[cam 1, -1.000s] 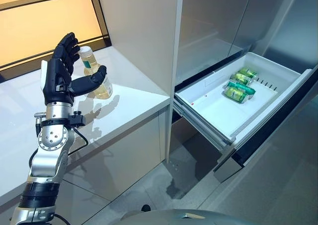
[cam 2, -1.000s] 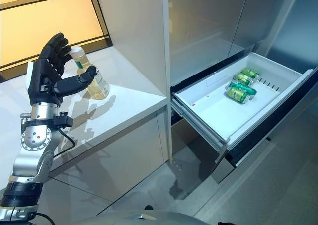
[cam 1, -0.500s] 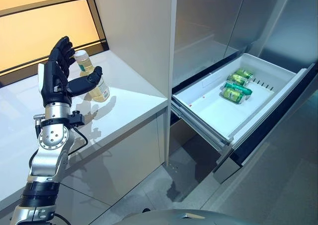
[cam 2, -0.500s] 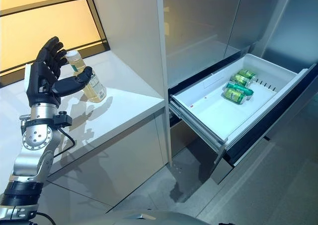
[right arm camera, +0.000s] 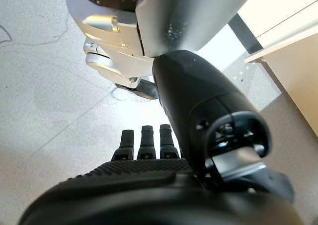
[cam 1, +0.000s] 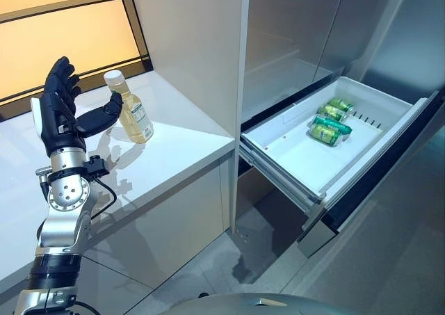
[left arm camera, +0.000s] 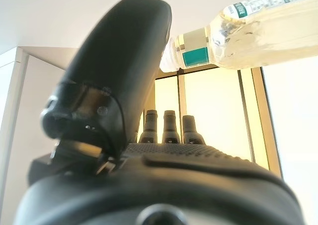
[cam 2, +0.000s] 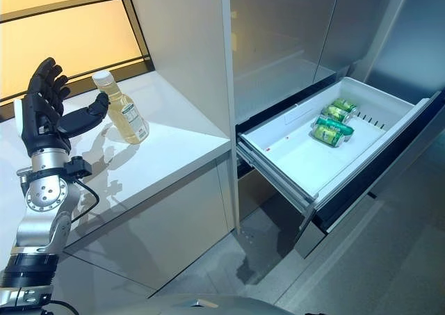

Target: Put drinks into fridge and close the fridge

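Pale yellow drink is filling a clear plastic bottle (cam 1: 129, 109) with a white cap, which is standing upright on the white bench (cam 1: 174, 148) near the amber-lit window panel (cam 1: 62, 30). The left robot hand (cam 1: 59, 110) is hovering just beside the bottle with its fingers straight and spread wide, the thumb (cam 1: 104, 112) reaching toward the bottle's shoulder; from the eye views it is not clear whether the thumb tip is touching the plastic. In the left wrist view the bottle (left arm camera: 258, 36) is lying across the frame past the thumb (left arm camera: 121, 61), outside the hand's grasp, and the fingertips (left arm camera: 170, 121) are standing straight in a row.

To the right of the bench, past a tall white cabinet panel (cam 1: 195, 44), the fridge's lower drawer (cam 1: 306, 158) is standing pulled out. Four green cans (cam 1: 328, 123) are lying on their sides, close together, toward the far right end of the white drawer tray, with the near end of the tray bare.

The right robot hand (right arm camera: 149, 175) is showing only in its own wrist view, its fingers (right arm camera: 148, 141) straight and holding nothing, pointing down at the grey floor (right arm camera: 44, 86).
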Robot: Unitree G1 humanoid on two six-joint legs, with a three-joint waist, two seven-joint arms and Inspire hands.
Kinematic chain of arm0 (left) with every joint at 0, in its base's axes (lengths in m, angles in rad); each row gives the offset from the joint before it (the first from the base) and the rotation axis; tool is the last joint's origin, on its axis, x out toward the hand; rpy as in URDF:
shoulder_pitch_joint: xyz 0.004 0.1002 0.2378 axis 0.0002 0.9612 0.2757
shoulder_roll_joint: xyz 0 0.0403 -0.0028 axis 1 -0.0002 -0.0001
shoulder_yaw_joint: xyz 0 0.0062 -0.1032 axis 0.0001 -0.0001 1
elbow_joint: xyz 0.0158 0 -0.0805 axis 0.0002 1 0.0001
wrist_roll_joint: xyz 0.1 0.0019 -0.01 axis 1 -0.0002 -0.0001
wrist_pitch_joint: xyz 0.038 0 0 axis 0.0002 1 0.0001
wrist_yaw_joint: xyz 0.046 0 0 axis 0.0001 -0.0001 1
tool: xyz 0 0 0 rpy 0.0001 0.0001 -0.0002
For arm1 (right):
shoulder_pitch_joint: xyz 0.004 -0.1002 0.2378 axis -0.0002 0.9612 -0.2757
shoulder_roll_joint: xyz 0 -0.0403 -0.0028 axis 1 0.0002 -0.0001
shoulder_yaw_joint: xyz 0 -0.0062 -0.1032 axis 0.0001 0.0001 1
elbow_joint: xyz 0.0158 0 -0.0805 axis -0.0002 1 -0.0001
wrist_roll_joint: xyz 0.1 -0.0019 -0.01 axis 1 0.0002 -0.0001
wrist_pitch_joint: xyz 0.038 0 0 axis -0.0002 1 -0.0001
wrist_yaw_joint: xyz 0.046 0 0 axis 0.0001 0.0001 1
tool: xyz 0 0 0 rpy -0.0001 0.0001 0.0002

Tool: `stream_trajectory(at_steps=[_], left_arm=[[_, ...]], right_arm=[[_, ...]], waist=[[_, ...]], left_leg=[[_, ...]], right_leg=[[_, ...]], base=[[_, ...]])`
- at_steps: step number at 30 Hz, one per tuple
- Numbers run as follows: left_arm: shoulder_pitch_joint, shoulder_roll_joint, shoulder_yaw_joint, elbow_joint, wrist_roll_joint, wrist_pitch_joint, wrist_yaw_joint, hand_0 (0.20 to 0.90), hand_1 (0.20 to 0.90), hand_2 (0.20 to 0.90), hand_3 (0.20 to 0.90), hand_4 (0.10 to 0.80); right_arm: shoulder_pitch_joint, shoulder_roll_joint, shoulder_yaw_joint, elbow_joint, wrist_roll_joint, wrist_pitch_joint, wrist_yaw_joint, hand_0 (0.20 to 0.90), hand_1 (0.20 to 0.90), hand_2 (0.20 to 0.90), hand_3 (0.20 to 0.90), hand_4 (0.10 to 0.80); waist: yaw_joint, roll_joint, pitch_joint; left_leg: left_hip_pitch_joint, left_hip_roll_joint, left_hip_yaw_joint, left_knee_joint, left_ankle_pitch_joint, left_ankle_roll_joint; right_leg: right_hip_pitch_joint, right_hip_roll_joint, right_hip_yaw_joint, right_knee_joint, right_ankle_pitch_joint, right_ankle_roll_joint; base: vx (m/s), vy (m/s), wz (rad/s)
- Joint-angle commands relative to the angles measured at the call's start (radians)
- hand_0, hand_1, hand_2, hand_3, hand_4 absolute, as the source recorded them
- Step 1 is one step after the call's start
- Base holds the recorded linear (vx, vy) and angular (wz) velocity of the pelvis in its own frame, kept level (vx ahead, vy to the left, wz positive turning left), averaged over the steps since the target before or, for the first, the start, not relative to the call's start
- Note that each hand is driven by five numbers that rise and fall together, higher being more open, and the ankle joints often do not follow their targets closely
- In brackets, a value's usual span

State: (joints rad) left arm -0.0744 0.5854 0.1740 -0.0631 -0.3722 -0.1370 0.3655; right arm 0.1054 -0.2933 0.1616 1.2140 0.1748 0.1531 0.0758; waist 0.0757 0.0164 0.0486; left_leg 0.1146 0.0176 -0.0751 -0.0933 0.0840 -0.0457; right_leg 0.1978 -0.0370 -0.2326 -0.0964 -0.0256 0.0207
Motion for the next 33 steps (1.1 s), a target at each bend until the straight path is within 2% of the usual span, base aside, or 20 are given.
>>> stream_trajectory(at_steps=[1, 15, 33], left_arm=[[-0.101, 0.044, 0.097, -0.039, -0.012, -0.070, -0.017, 0.900, 0.900, 0.900, 0.900, 0.800], [-0.110, 0.041, 0.067, -0.002, -0.089, 0.063, -0.086, 0.900, 0.900, 0.900, 0.900, 0.800], [-0.126, 0.041, 0.049, 0.049, -0.118, 0.125, -0.110, 0.900, 0.900, 0.900, 0.900, 0.800]], right_arm=[[-0.039, 0.048, 0.012, -0.017, -0.010, 0.003, 0.043, 0.900, 0.900, 0.900, 0.900, 0.800], [-0.047, 0.040, 0.010, -0.024, -0.008, 0.024, 0.051, 0.900, 0.900, 0.900, 0.900, 0.800], [-0.056, 0.036, 0.012, -0.024, -0.009, 0.040, 0.056, 0.900, 0.900, 0.900, 0.900, 0.800]], waist=[[-0.003, -0.016, -0.002], [-0.006, -0.012, 0.001], [-0.012, -0.008, 0.002]], left_leg=[[0.035, -0.053, 0.029, 0.006, -0.110, 0.049], [0.039, -0.055, 0.029, 0.006, -0.110, 0.051], [0.042, -0.057, 0.030, 0.006, -0.108, 0.053]], right_leg=[[-0.024, 0.002, 0.028, 0.027, 0.010, 0.033], [-0.024, 0.003, 0.032, 0.028, 0.011, 0.036], [-0.024, 0.003, 0.036, 0.031, 0.011, 0.036]], base=[[0.000, 0.000, 0.00], [0.000, 0.000, 0.00], [0.000, 0.000, 0.00]])
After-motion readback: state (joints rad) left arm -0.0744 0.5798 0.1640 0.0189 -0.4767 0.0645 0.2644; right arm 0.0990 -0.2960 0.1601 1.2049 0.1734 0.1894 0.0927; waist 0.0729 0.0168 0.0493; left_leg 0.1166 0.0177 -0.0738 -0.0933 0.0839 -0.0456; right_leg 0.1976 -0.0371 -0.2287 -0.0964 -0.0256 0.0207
